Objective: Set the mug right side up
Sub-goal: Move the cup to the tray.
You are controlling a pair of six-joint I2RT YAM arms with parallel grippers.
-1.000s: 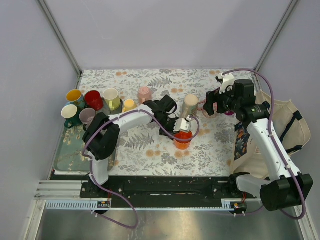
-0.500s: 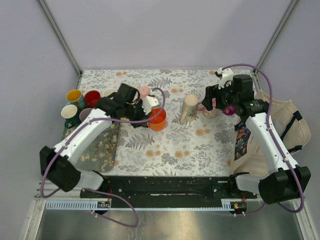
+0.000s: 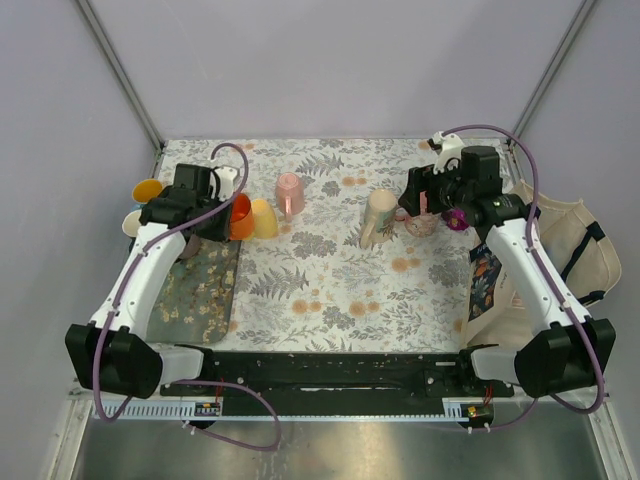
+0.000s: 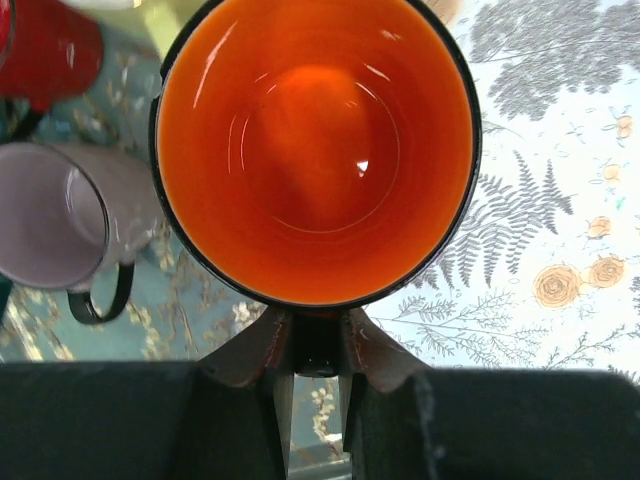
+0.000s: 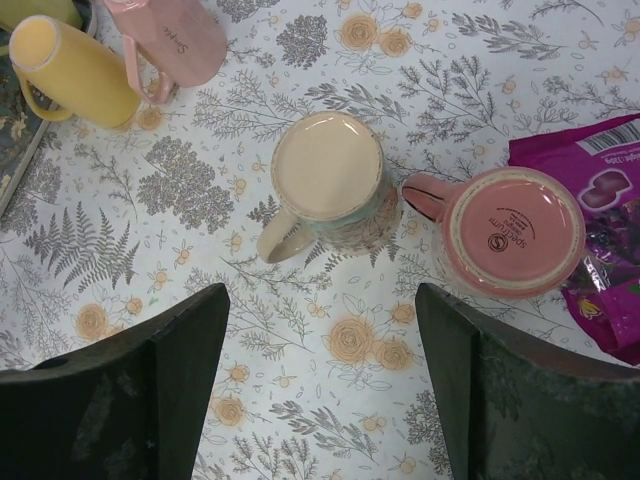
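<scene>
Glossy glazed orange mug [image 4: 315, 150]; matt printed tablecloth [image 5: 300, 400].

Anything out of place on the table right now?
Beige mug and the pink mug beside it stand base-up below the right gripper. A purple packet lies next to that pink mug, odd among mugs.

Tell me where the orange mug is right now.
In the top view the orange mug is on the left, held by the left claw beside the yellow mug, near the tray's far right corner.
</scene>
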